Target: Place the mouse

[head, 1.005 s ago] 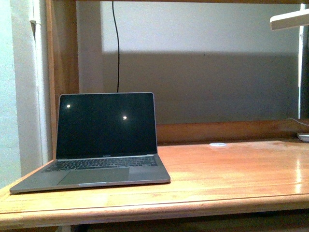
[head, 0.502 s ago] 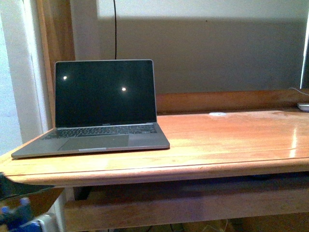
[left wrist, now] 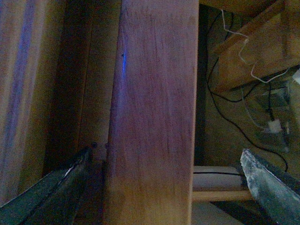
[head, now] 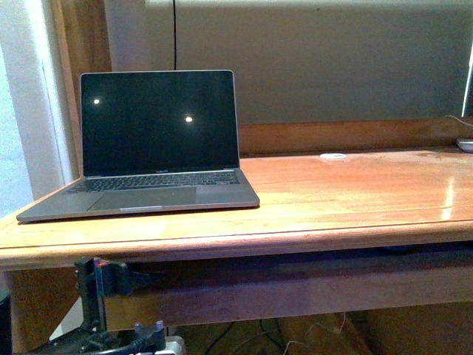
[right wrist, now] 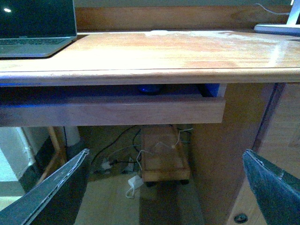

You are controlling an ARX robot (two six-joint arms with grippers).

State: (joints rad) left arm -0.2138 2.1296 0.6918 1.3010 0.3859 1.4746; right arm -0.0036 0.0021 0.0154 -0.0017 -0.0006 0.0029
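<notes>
Plainly, the one container in sight is the shallow drawer (right wrist: 112, 110) slung under the desk (right wrist: 178, 51), lower than the laptop (head: 159, 140) and running off to the laptop's right. From the right wrist view, a dark domed shape lies inside it, in the gap between the desktop's edge and the drawer's front board. This is the mouse (right wrist: 150, 88), mostly hidden, with only its rounded top showing under a bluish cast. It sits below the laptop and off to its right. The laptop itself stands open on the desk, its screen dark but for two small glints. A small flat white disc (head: 332, 156) lies on the desktop to the laptop's right, toward the back. The right gripper (right wrist: 164, 152) hangs lower than the drawer, its two fingers spread wide and holding nothing, well apart from the mouse. The left gripper (left wrist: 166, 151) is likewise spread wide and empty, close against a wooden plank (left wrist: 152, 112) beneath the desk. In the front view the left arm (head: 92, 292) shows as dark hardware under the desktop, below the laptop. Cables (right wrist: 123, 161) trail on the floor far below the laptop, beside a wooden box (right wrist: 161, 161).
</notes>
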